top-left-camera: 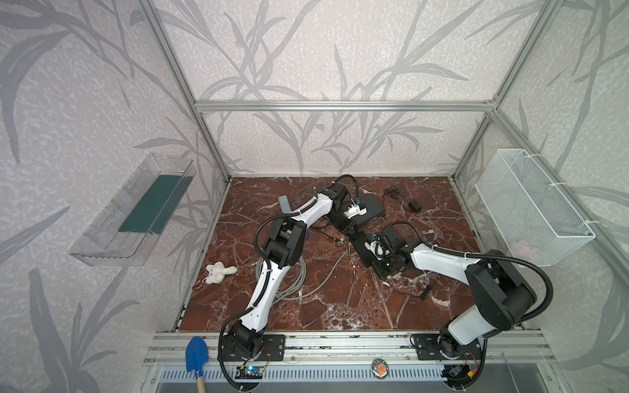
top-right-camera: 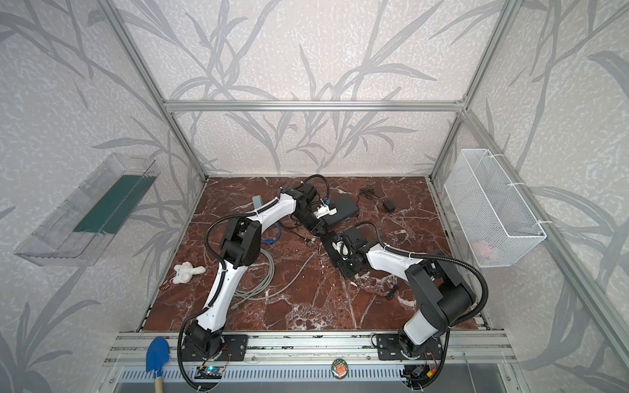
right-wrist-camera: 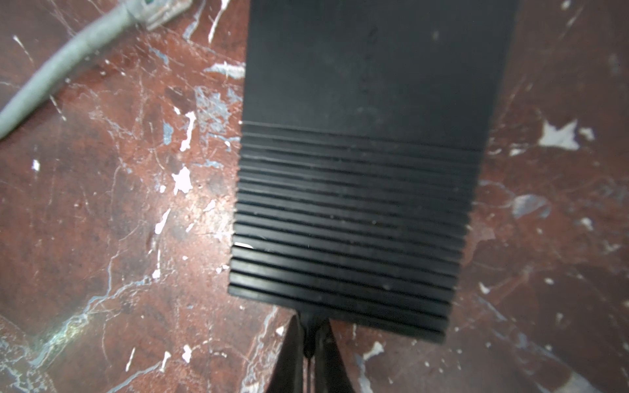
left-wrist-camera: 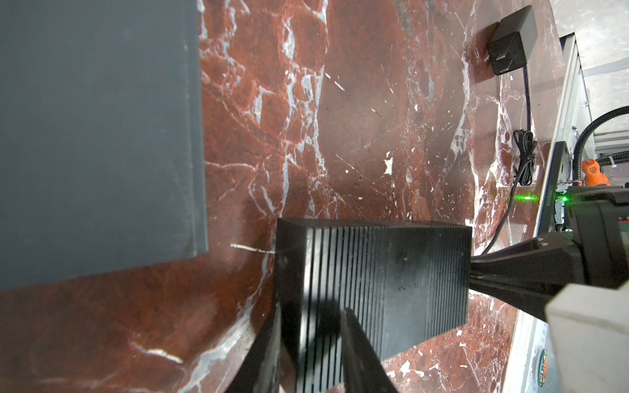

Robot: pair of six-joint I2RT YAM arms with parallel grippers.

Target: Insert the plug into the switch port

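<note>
One switch (left-wrist-camera: 374, 272), two contacts.
Left fingers (left-wrist-camera: 360, 350) pinch one end; right fingers (right-wrist-camera: 292, 357), pressed together, touch the other.

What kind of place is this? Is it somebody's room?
Probably a robot test cell, not a home: an aluminium frame boxes in a marble-patterned tabletop, and a left arm and right arm are bolted along its front rail.
</note>
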